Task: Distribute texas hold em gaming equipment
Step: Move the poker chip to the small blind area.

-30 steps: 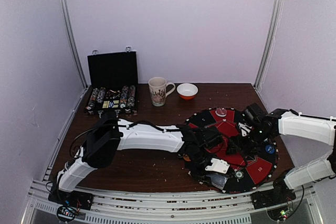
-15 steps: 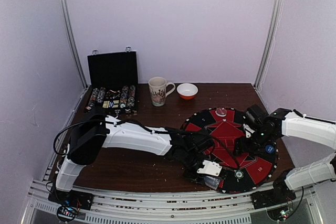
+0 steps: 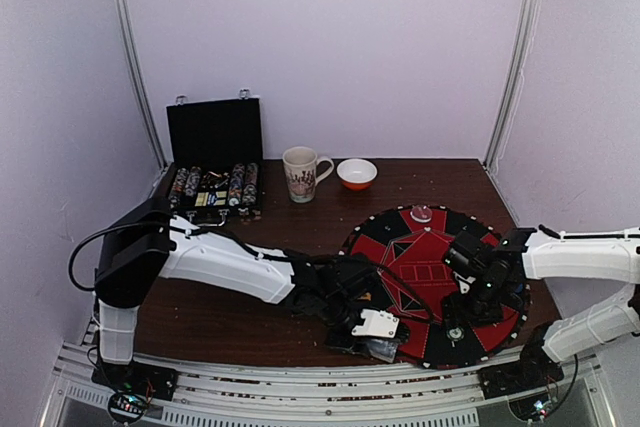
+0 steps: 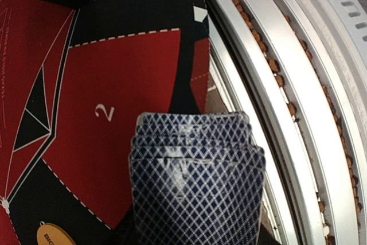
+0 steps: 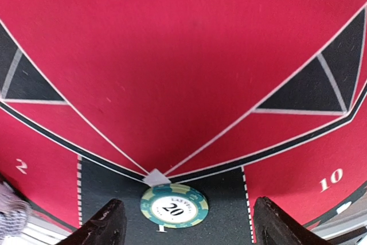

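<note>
A robot test booth in a lab is indicated: a dark brown wooden counter (image 3: 430, 182) is enclosed by plain pale lilac wall panels (image 3: 330, 47) on aluminium uprights (image 3: 134, 47), with slotted aluminium rails (image 3: 300, 387) fixed at 6 o'clock.

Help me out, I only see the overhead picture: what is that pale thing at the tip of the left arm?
Observer: A fanned stack of cards with blue lattice backs, jutting past the mat edge over the metal rail.
Operator: And the dot near the right arm's tip?
Observer: A green-and-white chip marked 20, lying flat on the mat between the open right fingers.
Operator: Anything else by the cards?
Observer: Part of an orange disc on the mat beside them.
</note>
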`<control>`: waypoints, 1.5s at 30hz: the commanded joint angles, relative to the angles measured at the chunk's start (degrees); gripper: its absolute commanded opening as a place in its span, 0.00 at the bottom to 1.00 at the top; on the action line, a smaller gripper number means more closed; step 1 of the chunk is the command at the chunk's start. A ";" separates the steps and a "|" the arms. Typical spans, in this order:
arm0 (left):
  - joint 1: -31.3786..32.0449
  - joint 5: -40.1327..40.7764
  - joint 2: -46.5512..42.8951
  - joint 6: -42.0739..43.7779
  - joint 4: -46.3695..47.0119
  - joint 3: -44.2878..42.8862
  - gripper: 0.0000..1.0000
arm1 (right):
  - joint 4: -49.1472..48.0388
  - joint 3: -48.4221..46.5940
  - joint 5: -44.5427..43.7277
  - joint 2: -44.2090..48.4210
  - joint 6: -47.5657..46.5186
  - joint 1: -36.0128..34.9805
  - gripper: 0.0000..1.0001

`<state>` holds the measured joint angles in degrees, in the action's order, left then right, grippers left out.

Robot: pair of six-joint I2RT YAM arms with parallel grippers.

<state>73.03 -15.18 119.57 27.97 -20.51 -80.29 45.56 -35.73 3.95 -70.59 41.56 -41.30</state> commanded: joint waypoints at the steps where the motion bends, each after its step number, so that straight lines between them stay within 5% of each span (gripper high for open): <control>1: -0.38 2.93 -2.57 -3.35 0.02 5.69 0.43 | -0.68 1.97 0.10 -0.90 2.57 -1.30 0.78; 18: -3.19 5.89 -8.29 -6.00 3.40 13.70 0.42 | 0.23 1.59 -3.71 -2.73 6.04 -3.12 0.44; 33: -6.68 6.30 -13.89 -6.30 5.76 22.28 0.42 | -0.55 1.31 -6.41 -1.83 4.43 4.38 0.43; 45: -7.97 7.29 -15.76 -6.82 7.47 24.73 0.43 | -3.18 -2.12 -7.78 -2.01 -3.00 24.22 0.41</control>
<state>66.02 -9.85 104.01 21.85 -11.35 -57.45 42.92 -35.94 -2.24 -73.30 40.47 -21.19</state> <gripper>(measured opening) 0.429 0.412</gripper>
